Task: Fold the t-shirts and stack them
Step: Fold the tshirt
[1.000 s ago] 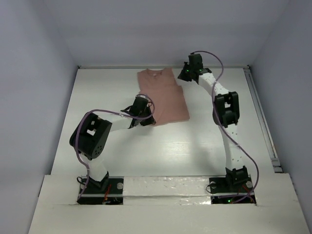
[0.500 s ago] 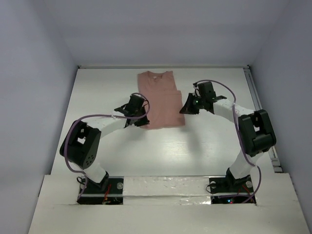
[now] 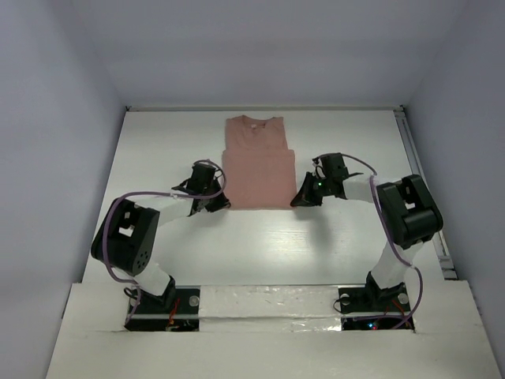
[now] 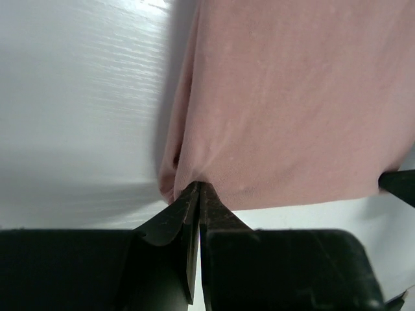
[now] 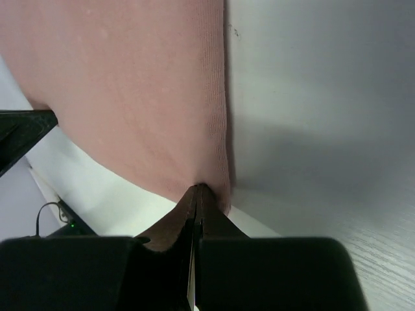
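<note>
While the shirt (image 3: 256, 170) lies flat ahead of them, left claw (image 4: 200, 188) and right claw (image 5: 196, 189) each clench one near corner.

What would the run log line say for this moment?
t-shirt: partly folded, flat on table | left gripper: shut on near-left corner | right gripper: shut on near-right corner

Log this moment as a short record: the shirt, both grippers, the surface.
garment: dusty-pink t-shirt, partly folded, lying flat
collar: at the far end, away from the arm bases
surface: white table
left gripper: shut, pinching the shirt's near-left corner
right gripper: shut, pinching the shirt's near-right corner
other shirts: none in view
stack: not yet begun
</note>
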### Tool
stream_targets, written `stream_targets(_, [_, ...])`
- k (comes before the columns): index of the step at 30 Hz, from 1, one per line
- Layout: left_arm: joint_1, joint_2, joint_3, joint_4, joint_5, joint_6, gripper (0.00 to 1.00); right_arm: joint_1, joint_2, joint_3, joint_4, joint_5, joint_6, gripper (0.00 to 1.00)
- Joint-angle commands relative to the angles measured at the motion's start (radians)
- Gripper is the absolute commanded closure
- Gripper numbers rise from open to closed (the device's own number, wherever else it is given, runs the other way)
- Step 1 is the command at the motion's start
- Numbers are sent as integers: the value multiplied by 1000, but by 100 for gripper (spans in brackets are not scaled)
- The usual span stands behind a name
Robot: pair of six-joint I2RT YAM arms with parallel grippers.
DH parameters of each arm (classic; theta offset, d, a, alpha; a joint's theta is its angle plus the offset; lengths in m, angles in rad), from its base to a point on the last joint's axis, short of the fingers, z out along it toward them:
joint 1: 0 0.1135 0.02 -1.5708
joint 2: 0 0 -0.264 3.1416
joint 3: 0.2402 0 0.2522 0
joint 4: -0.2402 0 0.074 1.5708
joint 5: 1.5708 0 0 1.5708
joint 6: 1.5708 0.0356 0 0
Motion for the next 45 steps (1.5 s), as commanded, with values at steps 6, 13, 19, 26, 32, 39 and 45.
stream_targets(6, [51,-25,-43,-15,9,5,100,8,-55,-54,-13,127,-21,100])
stream_targets(13, [51,-224,-57,-108,4,26,83,8,-187,-18,-108,127,-58,90])
stream_targets(19, [51,-155,-68,-116,3,25,65,8,-175,-70,-81,110,-26,49])
stream_targets(26, [51,-43,-43,-69,17,21,65,8,-93,-106,13,59,40,47])
stream_targets(32, [51,-2,-42,-30,10,17,71,8,-75,-127,67,72,89,58])
stream_targets(39, [51,4,-34,-30,0,26,82,-10,-43,-127,96,87,104,66])
stream_targets(45, [51,-16,-37,-50,-6,43,100,-10,-58,-138,136,98,120,96])
